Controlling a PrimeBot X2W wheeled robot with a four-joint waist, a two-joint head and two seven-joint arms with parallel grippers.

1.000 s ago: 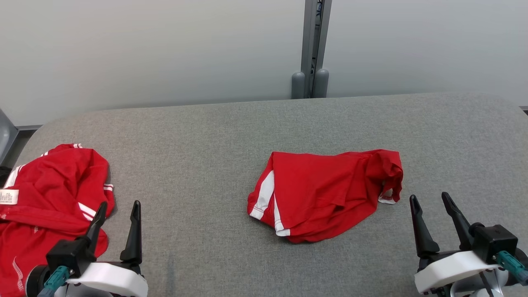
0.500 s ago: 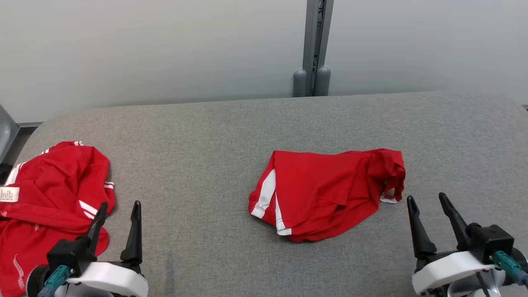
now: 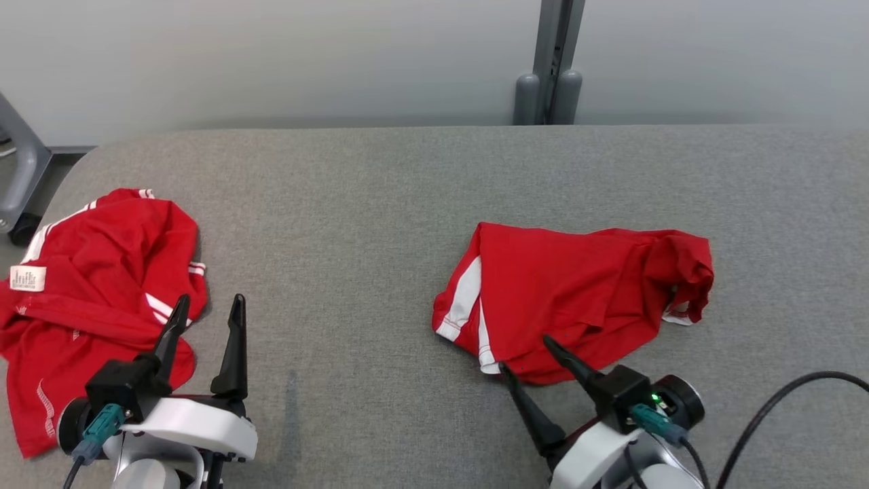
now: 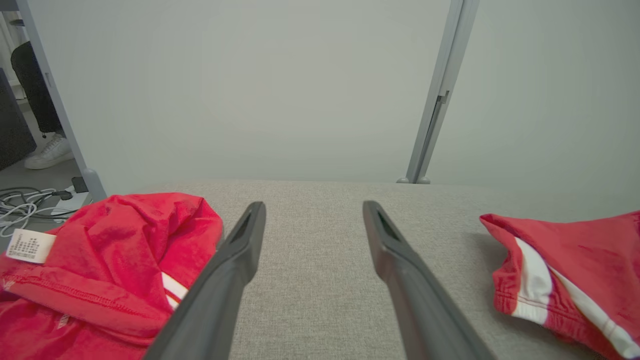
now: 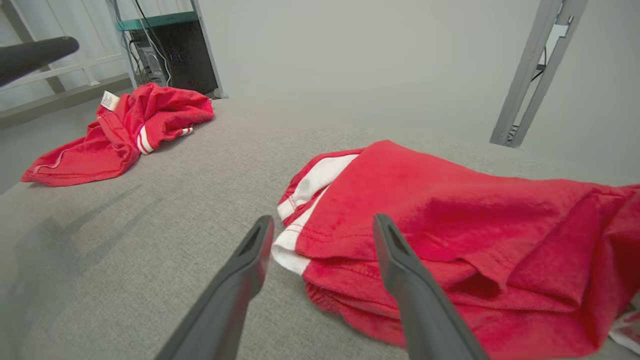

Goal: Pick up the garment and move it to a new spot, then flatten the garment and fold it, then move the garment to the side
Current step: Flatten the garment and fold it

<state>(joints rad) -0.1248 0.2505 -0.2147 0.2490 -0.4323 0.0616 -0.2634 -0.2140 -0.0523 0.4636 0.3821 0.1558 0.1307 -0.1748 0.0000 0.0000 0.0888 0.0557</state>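
A red garment [image 3: 584,292] with white side stripes lies loosely folded on the grey table [image 3: 353,224], right of centre. My right gripper [image 3: 524,353] is open at its near left corner, one finger over the red hem and the other over bare table; the right wrist view shows the white-striped corner [image 5: 300,200] just ahead of the gripper [image 5: 324,218]. A second red garment [image 3: 95,292] lies crumpled at the left edge, white label up. My left gripper [image 3: 210,299] is open beside its right edge, nothing between its fingers [image 4: 240,250].
A grey post [image 3: 550,61] stands behind the table against the pale wall. A black cable [image 3: 781,394] loops at the lower right. A wheeled frame leg [image 3: 24,227] sits off the table's left end, with floor cables [image 4: 25,205] and a person's shoe [image 4: 47,152] beyond.
The camera has shifted, so everything sits further right and higher. My right gripper has swung left and forward from the table's right side to the folded garment's near corner. The left gripper has stayed put.
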